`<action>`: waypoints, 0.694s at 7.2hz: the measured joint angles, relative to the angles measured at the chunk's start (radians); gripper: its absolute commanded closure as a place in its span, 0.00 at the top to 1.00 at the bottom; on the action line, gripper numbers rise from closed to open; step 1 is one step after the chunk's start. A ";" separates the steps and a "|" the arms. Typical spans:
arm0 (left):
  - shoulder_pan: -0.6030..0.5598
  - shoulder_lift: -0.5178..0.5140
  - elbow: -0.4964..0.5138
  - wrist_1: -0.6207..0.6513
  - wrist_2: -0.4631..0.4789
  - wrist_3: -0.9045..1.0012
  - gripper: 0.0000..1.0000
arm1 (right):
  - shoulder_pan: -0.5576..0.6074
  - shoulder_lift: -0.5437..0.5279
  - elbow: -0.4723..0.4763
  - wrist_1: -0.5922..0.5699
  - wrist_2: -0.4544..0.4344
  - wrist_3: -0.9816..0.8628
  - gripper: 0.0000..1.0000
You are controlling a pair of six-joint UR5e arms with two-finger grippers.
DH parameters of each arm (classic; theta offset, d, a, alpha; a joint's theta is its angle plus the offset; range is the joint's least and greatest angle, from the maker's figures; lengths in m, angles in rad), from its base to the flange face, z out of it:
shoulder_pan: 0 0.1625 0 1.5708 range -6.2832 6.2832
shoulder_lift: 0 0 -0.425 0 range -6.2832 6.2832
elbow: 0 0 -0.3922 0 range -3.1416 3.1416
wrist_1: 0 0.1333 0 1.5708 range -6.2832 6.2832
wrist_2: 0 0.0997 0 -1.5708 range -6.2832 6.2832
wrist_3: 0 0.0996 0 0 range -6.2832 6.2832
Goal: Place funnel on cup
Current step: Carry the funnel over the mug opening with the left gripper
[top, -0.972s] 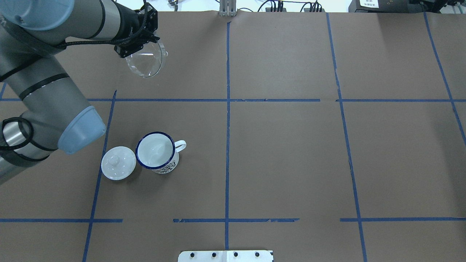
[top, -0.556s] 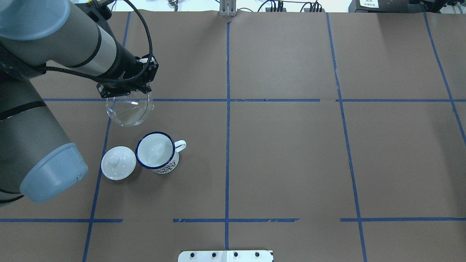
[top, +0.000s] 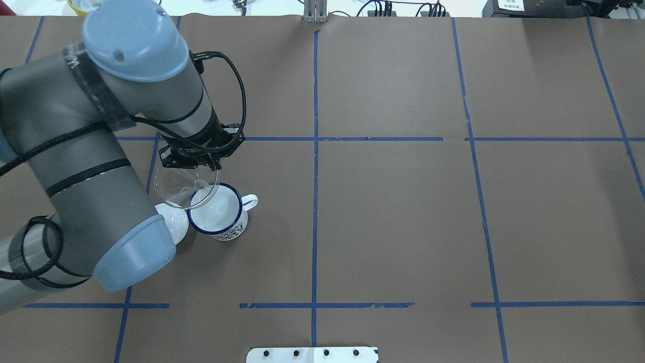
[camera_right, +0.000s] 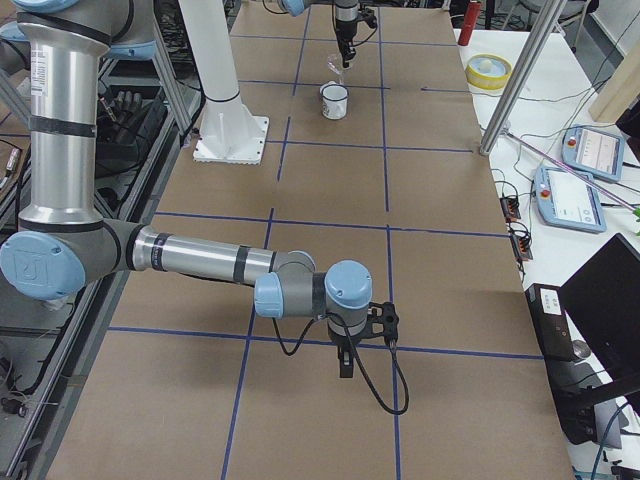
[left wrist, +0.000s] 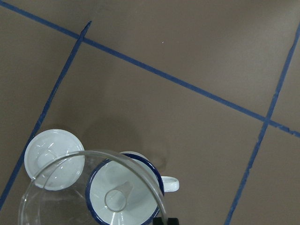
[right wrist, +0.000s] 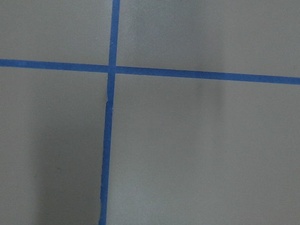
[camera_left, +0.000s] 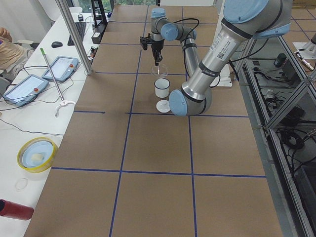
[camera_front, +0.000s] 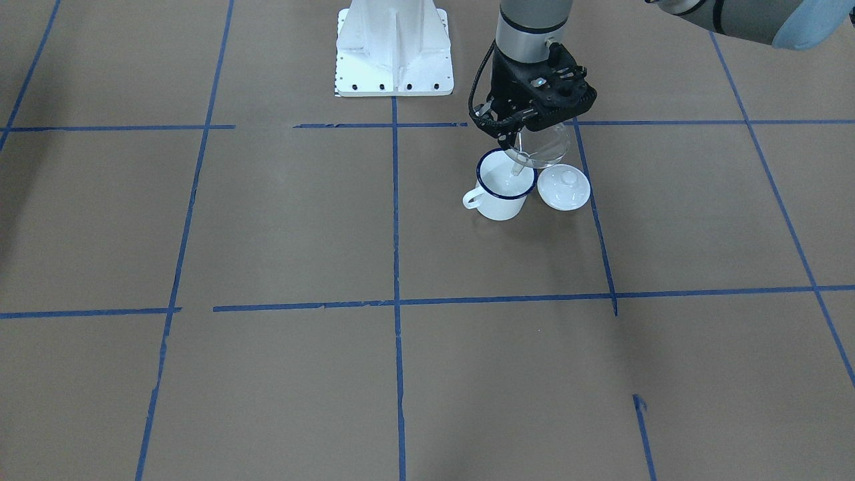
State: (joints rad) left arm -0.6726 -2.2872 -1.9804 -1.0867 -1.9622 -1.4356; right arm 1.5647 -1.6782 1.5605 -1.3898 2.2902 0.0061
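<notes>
My left gripper is shut on the rim of the clear funnel and holds it tilted in the air. The white mug with a dark blue rim stands upright on the table, handle toward the centre line. In the left wrist view the funnel stem hangs over the mug's opening, while the cone reaches toward the lid. The front view shows the funnel just above the mug. My right gripper shows only in the right side view, low over the table; it is empty, but I cannot tell whether it is open or closed.
A small round white knobbed lid lies right beside the mug, on the robot's left of it, partly under the funnel cone in the overhead view. The white robot base plate is behind. Blue tape lines cross the brown table cover.
My left arm has carried the funnel from the far left part of the table toward me, to just above the mug. The mug and lid have not moved.
</notes>
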 measured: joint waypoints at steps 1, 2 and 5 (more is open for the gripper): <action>0.013 -0.006 0.048 -0.015 0.001 0.012 0.00 | 0.000 0.000 0.000 0.000 0.000 0.000 1.00; 0.031 -0.005 0.087 -0.036 0.003 0.017 0.00 | 0.000 0.000 0.000 0.000 0.000 0.000 1.00; 0.083 0.004 0.148 -0.092 0.006 0.020 0.00 | 0.000 0.000 0.000 0.000 0.000 0.000 1.00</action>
State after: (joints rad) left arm -0.5899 -2.2836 -1.8319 -1.1792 -1.9561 -1.4160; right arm 1.5647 -1.6782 1.5601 -1.3898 2.2902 0.0061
